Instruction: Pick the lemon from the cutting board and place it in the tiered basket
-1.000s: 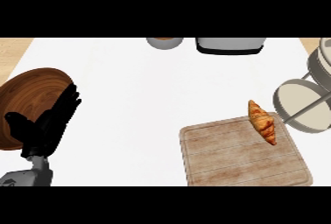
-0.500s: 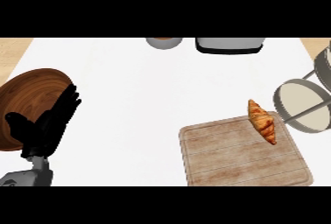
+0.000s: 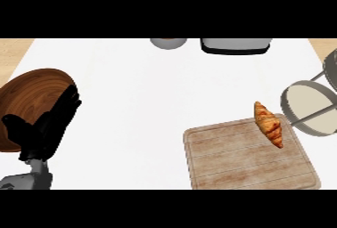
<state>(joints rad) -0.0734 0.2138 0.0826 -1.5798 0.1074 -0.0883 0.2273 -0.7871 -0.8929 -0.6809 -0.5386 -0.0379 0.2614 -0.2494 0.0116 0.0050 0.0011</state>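
Left hand (image 3: 43, 129) rests open, fingers straight, over a wooden plate (image 3: 26, 95)
A croissant (image 3: 269, 124) lies on the board (image 3: 247, 156) beside the basket (image 3: 309, 107)

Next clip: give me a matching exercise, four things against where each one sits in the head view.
Things:
1. croissant
2. wooden bowl
3. tiered basket
4. left hand

Places:
A. right edge, beside the board
B. left edge of the counter
C. upper right corner of the cutting board
D. lower left, open, fingers up, over the bowl's rim

Pairs: 1-C, 2-B, 3-A, 4-D
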